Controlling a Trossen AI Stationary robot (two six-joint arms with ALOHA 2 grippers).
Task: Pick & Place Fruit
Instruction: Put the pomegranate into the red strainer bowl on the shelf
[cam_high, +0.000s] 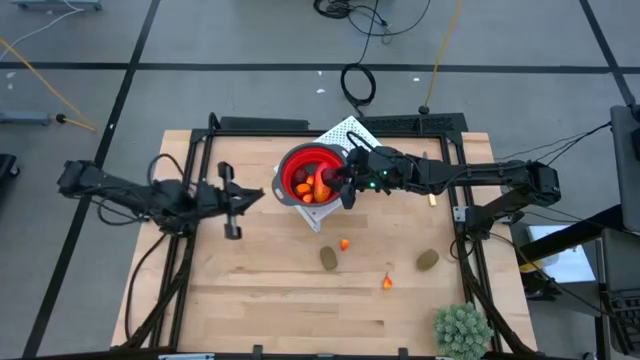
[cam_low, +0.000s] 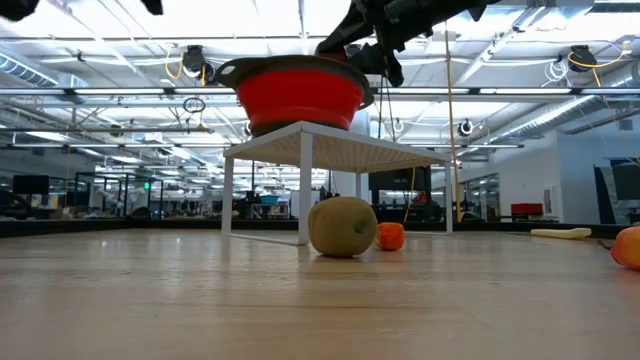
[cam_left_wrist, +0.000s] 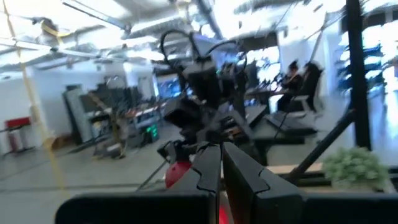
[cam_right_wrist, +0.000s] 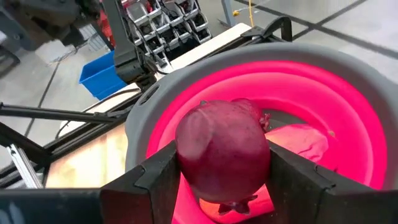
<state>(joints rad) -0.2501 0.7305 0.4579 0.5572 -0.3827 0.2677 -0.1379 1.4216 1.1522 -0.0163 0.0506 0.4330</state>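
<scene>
Item: right gripper (cam_right_wrist: 221, 180), over the bowl (cam_high: 300, 160) at table centre, far side. We find its fingers clamped on a dark red ball (cam_right_wrist: 222, 151), held above the bowl's inside.

Item: bowl, red with grey rim, on a white stand (cam_low: 330, 145). We count orange-red pieces (cam_high: 318, 186) already inside.

Item: fruit on the table. We list two brown-green ovals (cam_high: 328, 258) (cam_high: 427, 260) near the front, and two orange bits (cam_high: 345, 243) (cam_high: 387, 282) between them.

Item: left gripper (cam_high: 233, 199), left of the bowl, fingers pressed together, empty.

Item: plant (cam_high: 462, 328), near right corner.
</scene>
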